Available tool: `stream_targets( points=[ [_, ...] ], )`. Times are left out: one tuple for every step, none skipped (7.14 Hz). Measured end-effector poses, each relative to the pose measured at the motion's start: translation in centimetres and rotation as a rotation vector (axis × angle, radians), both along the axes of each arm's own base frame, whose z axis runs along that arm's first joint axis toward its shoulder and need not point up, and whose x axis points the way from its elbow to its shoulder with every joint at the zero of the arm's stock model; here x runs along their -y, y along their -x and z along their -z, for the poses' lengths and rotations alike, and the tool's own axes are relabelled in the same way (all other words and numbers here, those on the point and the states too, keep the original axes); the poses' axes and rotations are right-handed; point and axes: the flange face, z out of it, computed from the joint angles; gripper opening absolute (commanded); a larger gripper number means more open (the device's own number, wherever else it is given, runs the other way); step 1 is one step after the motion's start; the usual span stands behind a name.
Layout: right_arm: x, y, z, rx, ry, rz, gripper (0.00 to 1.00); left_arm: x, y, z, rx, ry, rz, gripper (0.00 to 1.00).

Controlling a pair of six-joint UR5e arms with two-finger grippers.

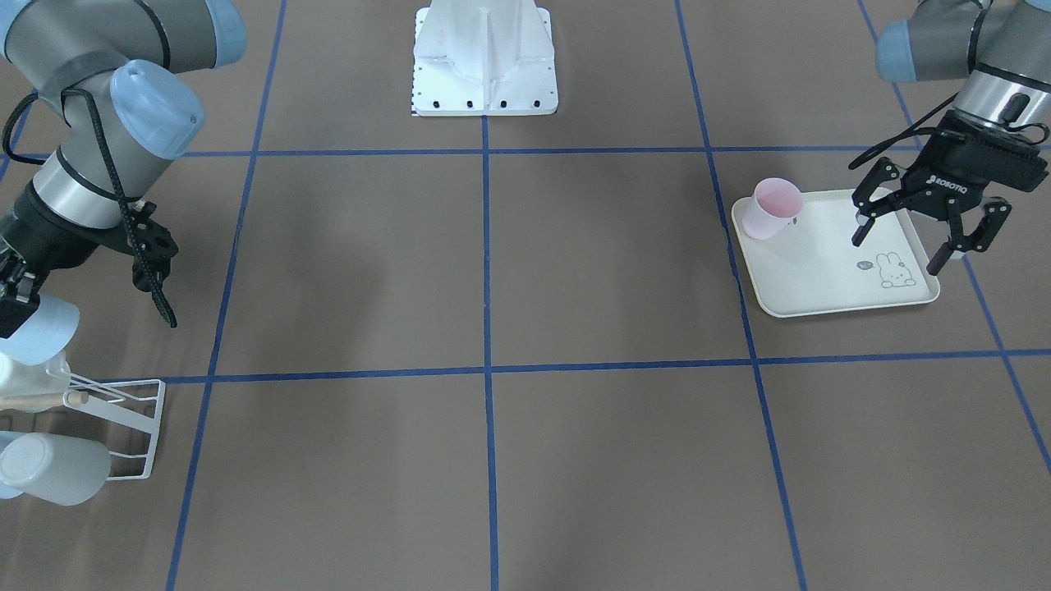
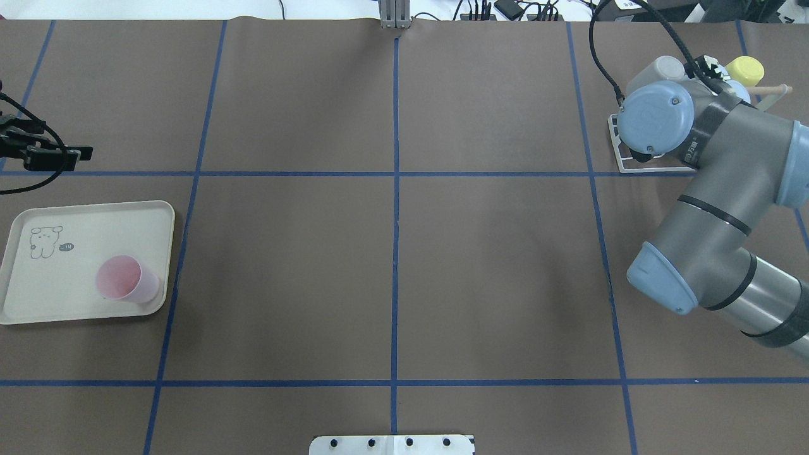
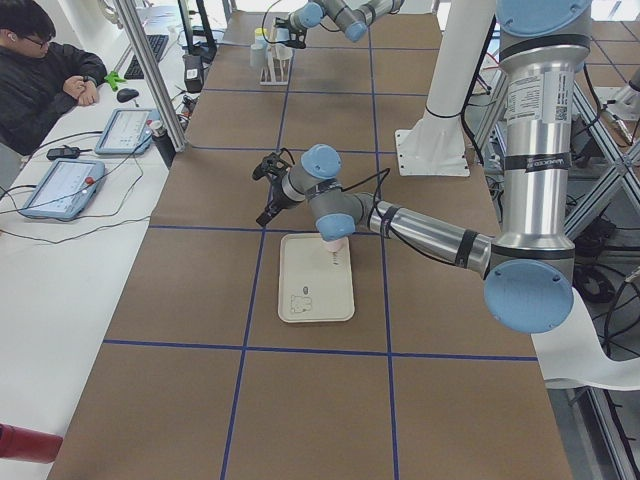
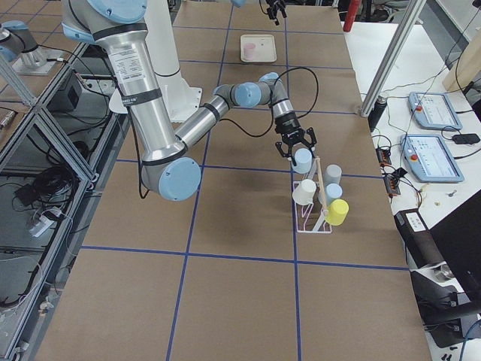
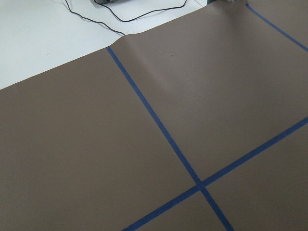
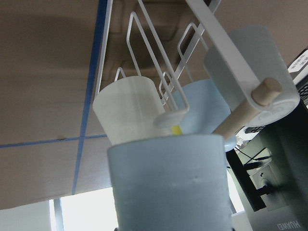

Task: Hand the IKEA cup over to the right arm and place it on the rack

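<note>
We show the right gripper (image 4: 295,149) clamping a matte, light-blue, tapered IKEA cup (image 6: 168,183) beside the white wire rack (image 6: 219,43); left gripper (image 1: 895,255) jaws open.

I logged a brown table (image 2: 493,265) gridded with blue tape (image 2: 395,189). A cream rabbit-print tray (image 2: 63,291) lay by its left edge, a white wire rack (image 2: 657,169) near the far right corner, and a white base plate (image 2: 392,445) mid robot-side edge.
</note>
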Motion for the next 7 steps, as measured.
stream_targets(
  points=[
    [0.1, 0.1, -0.2, -0.002, 0.002, 0.000, 0.06, 0.0, 0.0, 0.0, -0.003, 0.001, 0.001, 1.00],
    [0.2, 0.3, -0.5, -0.006, 0.006, 0.001, 0.10, 0.0, 0.0, 0.1, -0.004, 0.000, 0.002, 1.00],
    [0.4, 0.5, -0.9, -0.009, 0.007, 0.002, 0.12, 0.0, 0.0, 0.1, -0.005, 0.000, 0.002, 1.00],
    [0.6, 0.8, -1.4, -0.007, 0.005, 0.003, 0.13, 0.0, 0.0, 0.1, -0.005, 0.000, 0.002, 1.00],
    [0.9, 1.2, -1.9, -0.004, 0.002, 0.004, 0.17, 0.0, 0.0, 0.0, -0.005, 0.000, 0.002, 1.00],
    [1.1, 1.5, -2.4, -0.002, 0.000, 0.006, 0.24, 0.0, 0.0, 0.0, -0.005, 0.001, 0.001, 1.00],
    [1.1, 1.9, -2.6, -0.004, -0.002, 0.010, 0.38, 0.0, -0.1, 0.0, -0.005, 0.001, 0.001, 1.00]
  ],
)
